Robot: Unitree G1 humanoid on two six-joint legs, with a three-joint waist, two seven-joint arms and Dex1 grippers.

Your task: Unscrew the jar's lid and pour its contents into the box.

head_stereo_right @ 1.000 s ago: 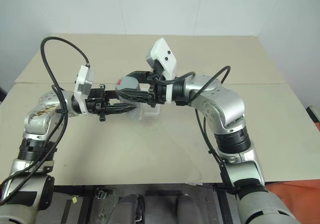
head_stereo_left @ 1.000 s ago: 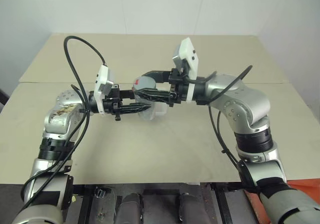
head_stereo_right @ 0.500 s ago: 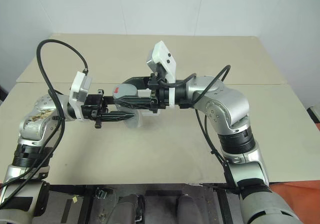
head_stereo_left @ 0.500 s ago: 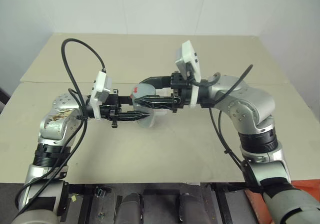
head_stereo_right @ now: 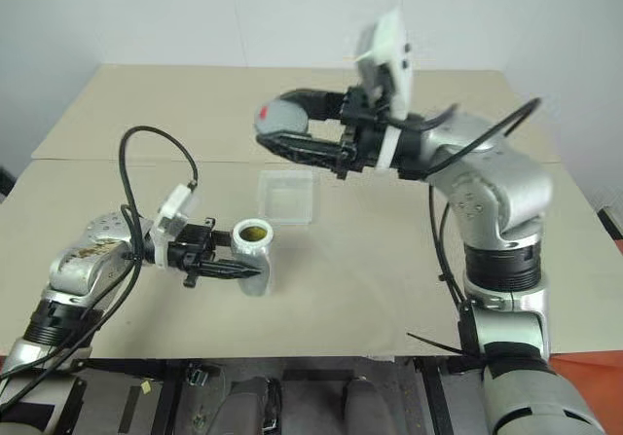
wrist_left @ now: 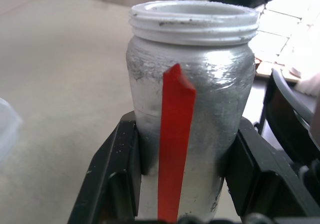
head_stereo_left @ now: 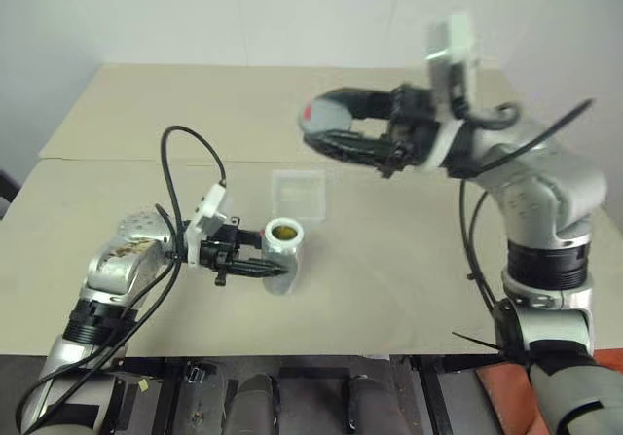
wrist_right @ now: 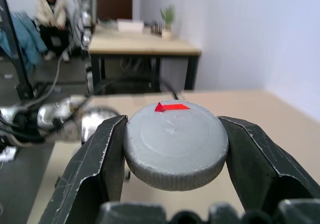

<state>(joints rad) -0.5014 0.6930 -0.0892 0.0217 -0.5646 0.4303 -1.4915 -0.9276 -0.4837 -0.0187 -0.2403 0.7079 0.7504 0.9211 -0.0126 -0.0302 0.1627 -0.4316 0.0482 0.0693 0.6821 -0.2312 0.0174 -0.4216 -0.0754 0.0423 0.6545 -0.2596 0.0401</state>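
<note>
The jar (head_stereo_left: pixel 282 252) stands open and upright, low over the near left part of the table (head_stereo_left: pixel 389 279); whether its base rests on the surface or hangs just above it cannot be told. The left gripper (wrist_left: pixel 182 179) is clamped on its body from the left, one finger on each side, with the red mark facing the wrist. Through the open mouth the yellowish contents (head_stereo_right: pixel 254 231) show at the bottom. The lid (wrist_right: pixel 175 144) is off and pinched edge to edge in the right gripper (head_stereo_left: pixel 326 128), which holds it high over the far middle of the table, well apart from the jar. The box (head_stereo_left: pixel 299 193) lies flat just beyond the jar and slightly to its right, below and nearer than the lid, with nothing visible in it. The unscrewing looks done and the pour is what remains. The main risk is in the tilt: the box is shallow and little wider than the jar, so if the mouth is not brought squarely above it before tipping, the small pieces could land on the table or bounce out. The grip sits low on a smooth rounded body, so a quick roll of the wrist might let the jar slip or twist between the fingers. The lid could also drop if the right arm swings while the pour is under way.
</note>
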